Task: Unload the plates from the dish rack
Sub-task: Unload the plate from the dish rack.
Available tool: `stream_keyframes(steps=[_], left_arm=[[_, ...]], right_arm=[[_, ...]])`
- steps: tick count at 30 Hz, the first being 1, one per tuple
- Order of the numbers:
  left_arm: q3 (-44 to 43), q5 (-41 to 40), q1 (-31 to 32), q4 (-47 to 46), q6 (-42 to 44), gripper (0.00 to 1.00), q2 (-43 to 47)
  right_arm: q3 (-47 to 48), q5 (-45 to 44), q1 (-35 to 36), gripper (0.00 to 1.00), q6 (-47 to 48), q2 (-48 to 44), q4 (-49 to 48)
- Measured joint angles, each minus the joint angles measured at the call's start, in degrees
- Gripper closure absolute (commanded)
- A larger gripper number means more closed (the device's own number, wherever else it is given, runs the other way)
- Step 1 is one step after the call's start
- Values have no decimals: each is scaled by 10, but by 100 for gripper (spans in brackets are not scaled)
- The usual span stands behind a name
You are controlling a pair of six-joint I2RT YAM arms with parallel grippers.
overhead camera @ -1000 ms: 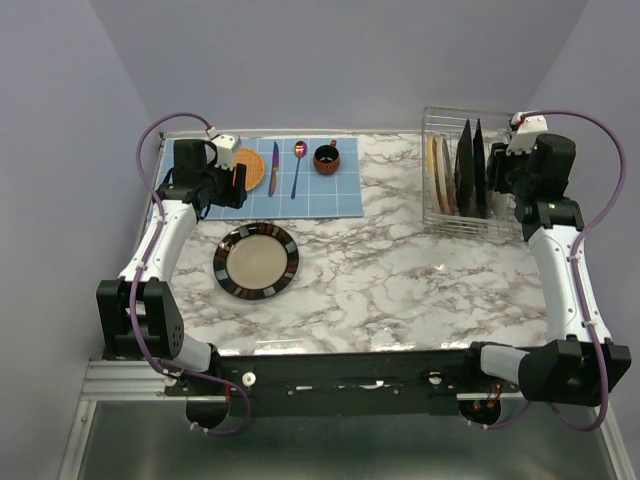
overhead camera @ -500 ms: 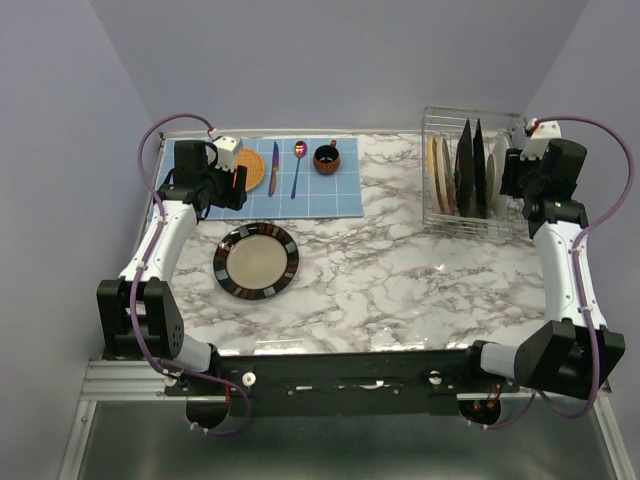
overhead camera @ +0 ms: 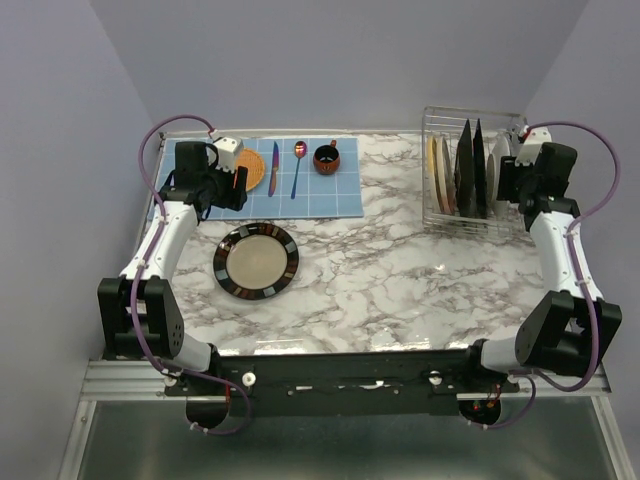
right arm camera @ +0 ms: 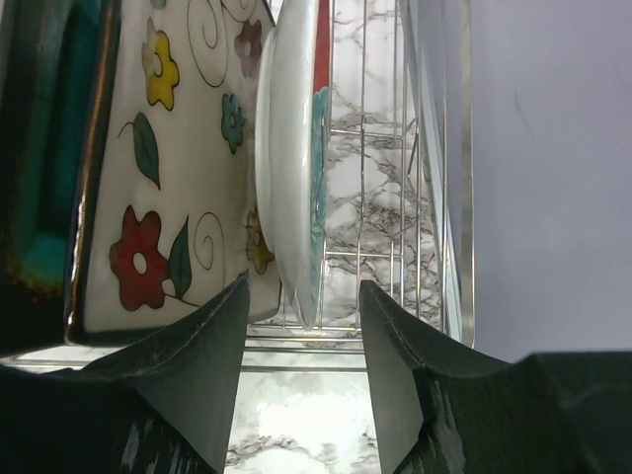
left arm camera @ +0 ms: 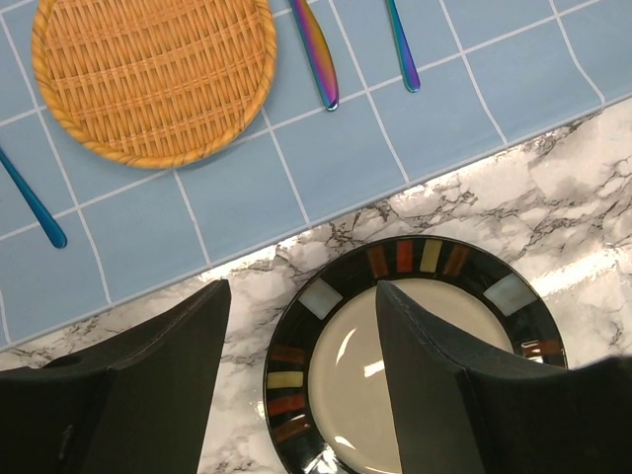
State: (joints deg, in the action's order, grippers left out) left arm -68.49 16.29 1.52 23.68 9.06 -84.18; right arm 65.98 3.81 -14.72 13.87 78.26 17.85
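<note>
- The rack point(overhead camera: 445, 122) stands at the far right of the tabletop point(overhead camera: 400, 280), with plates point(overhead camera: 467, 170) upright inside; one black-rimmed plate point(overhead camera: 256, 261) lies flat at the left.
- The plates look like glazed ceramic: stiff, rather heavy, slippery and breakable. The bare rim is probably the best hold.
- Right end effector point(right arm camera: 301, 296): level and open, with the white plate point(right arm camera: 286, 148) edge between its jaws, not gripped.
- Left end effector point(left arm camera: 301, 291): open, empty, pointing down over the black-rimmed plate.

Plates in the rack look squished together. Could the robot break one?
Maybe. The right jaws stand open, lined up with the thin white plate, but the floral plate stands tight beside it, so a jaw could knock it. The dish rack wires on the other side could snag too.
</note>
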Motion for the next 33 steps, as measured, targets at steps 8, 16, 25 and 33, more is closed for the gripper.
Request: stream_keyframes(steps=[8, 16, 25, 33], left_arm=[[0, 2, 0, -5, 2, 30, -3], [0, 3, 0, -5, 2, 31, -9], [0, 3, 0, -5, 4, 31, -14], [0, 3, 0, -5, 5, 31, -14]], right_arm=[[1, 5, 0, 43, 1, 36, -8], [6, 13, 0, 47, 1, 65, -13], [34, 18, 0, 59, 2, 100, -18], [55, 40, 0, 87, -3, 119, -11]])
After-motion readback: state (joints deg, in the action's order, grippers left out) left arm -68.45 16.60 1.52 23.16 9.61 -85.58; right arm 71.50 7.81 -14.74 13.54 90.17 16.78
